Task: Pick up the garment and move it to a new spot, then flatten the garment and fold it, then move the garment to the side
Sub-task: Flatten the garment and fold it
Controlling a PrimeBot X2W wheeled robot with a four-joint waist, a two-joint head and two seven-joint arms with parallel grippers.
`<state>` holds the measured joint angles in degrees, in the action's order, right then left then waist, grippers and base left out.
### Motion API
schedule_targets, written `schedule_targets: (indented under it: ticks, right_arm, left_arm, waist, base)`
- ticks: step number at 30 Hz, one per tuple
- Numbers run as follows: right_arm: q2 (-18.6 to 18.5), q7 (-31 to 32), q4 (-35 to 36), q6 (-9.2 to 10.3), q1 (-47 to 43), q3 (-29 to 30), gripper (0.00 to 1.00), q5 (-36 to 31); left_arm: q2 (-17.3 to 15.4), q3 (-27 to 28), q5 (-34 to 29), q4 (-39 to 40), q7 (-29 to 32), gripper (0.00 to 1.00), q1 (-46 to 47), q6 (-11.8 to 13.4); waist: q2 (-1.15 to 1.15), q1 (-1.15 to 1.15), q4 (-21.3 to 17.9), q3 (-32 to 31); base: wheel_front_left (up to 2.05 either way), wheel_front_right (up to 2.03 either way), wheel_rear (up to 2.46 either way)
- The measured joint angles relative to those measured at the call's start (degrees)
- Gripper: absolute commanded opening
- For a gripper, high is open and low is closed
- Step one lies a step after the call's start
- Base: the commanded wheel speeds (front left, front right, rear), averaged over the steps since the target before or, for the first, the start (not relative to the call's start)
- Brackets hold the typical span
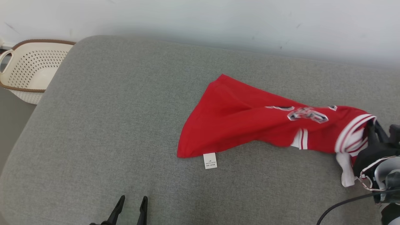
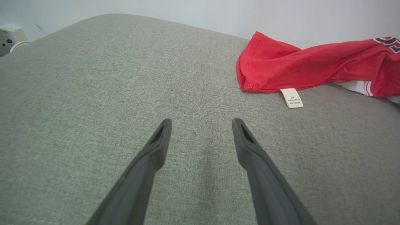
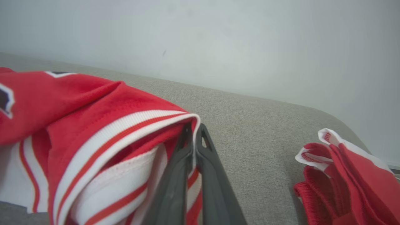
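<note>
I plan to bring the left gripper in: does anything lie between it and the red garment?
Nothing visible does. Only bare grey cushion lies between the open left gripper and the red garment, whose white label lies at its near edge.

The white tag [image 2: 291, 97] on the red garment [image 1: 237, 118] bears print too small to read.

Grey upholstered surface [image 1: 118, 131], pale wall [image 1: 218, 18], cream basket [image 1: 28, 67]

Left gripper [image 2: 201, 122] jaws spread over grey cushion [image 2: 93, 78]; red garment [image 2: 297, 68] beyond.
</note>
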<state>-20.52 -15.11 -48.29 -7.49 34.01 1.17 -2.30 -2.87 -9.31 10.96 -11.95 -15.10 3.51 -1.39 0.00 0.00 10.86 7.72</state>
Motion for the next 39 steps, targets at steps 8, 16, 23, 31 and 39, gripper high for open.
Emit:
schedule_targets:
  ticks: [8,16,23,31,39]
  right_arm:
    - [0.21,-0.01,0.96,0.01,1.83,1.29,1.00,-0.01]
    - [3.44,-0.01,9.11,0.00,-1.58,-2.25,1.00,1.20]
    - [5.27,0.00,15.47,0.00,-7.37,-13.35,1.00,5.48]
    - [5.63,-0.01,15.74,0.00,-9.80,-19.96,1.00,9.26]
    - [6.82,-0.01,11.36,0.00,-10.07,-21.54,1.00,11.47]
  left_arm:
    - [-0.03,-0.20,0.00,-0.54,0.01,1.00,0.12,-0.04]
    - [-0.02,0.15,-0.01,-0.73,0.00,1.00,-0.45,-0.04]
    - [-0.02,0.04,-0.01,-0.86,0.00,1.00,-0.90,-0.08]
    - [-0.02,-0.12,-0.01,-1.05,0.00,1.00,-0.85,-0.11]
    - [-0.03,-0.51,-0.63,-0.87,0.00,1.00,-0.53,0.00]
  waist:
    - [0.00,0.00,0.33,0.00]
    - [0.00,0.00,0.14,-0.53]
    - [0.00,0.00,-0.59,-0.66]
    - [0.00,0.00,-0.82,-0.61]
    - [0.00,0.00,0.60,-0.19]
  base:
    - [0.00,0.00,0.00]
    - [0.00,0.00,0.00]
    - [0.00,0.00,0.00]
    - [0.00,0.00,0.00]
    - [0.00,0.00,0.00]
